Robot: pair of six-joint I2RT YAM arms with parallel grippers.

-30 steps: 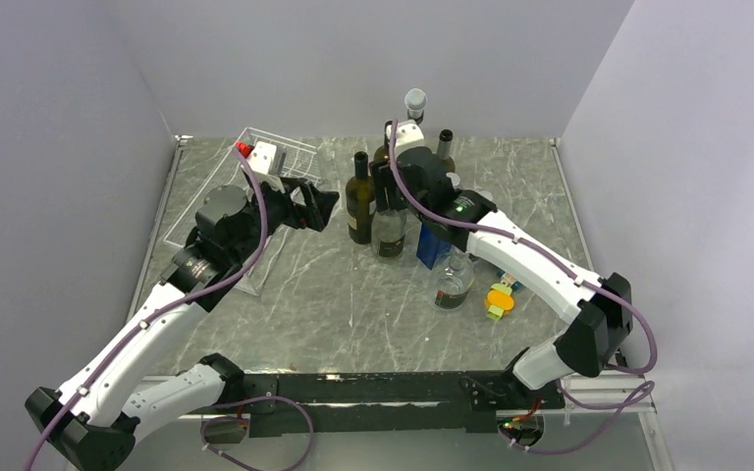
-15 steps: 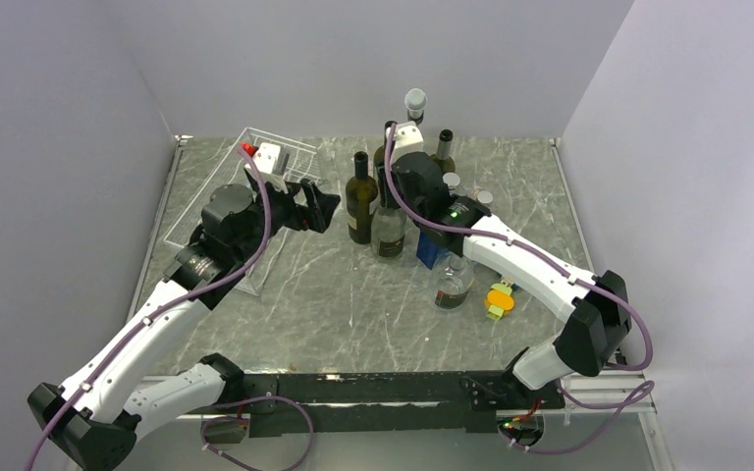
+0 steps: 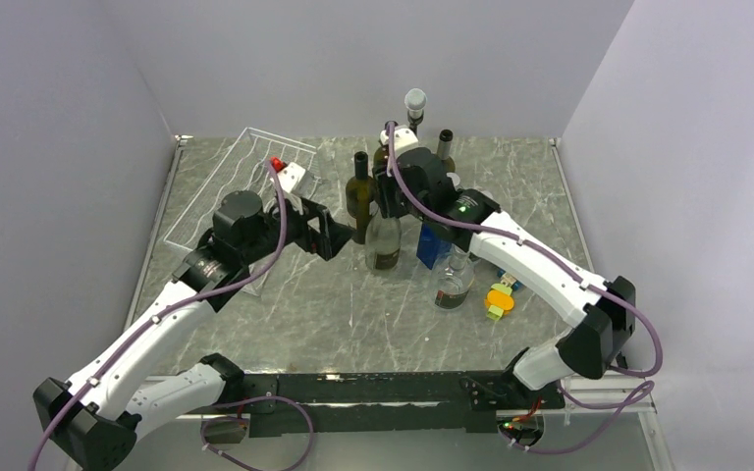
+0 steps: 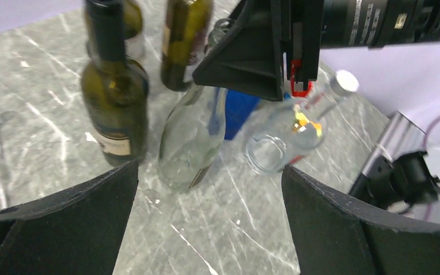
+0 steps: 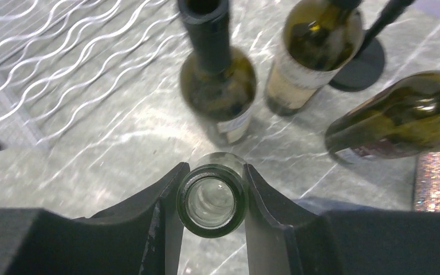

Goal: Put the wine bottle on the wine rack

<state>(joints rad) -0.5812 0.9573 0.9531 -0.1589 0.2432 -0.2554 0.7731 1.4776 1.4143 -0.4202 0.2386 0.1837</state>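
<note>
The wine bottle (image 3: 383, 243) is clear glass and stands in the middle of the table. My right gripper (image 3: 385, 192) is shut on its neck; in the right wrist view the fingers clamp the open mouth (image 5: 212, 200) from both sides. My left gripper (image 3: 339, 235) is open and empty, just left of the bottle's body. In the left wrist view the bottle (image 4: 192, 143) stands ahead between the wide-open fingers (image 4: 91, 212), apart from them. The white wire wine rack (image 3: 280, 140) lies at the back left, partly hidden by the left arm, and shows in the right wrist view (image 5: 63, 63).
A dark green bottle (image 3: 359, 196) stands right behind the held one, with more bottles (image 3: 444, 147) behind it. A blue box (image 3: 432, 247), a glass jar (image 3: 452, 285) and an orange-yellow toy (image 3: 500, 297) sit to the right. Walls close off three sides.
My right gripper has closed on the clear bottle's neck. My left arm has swung right, away from the rack, up to the bottle's body.
</note>
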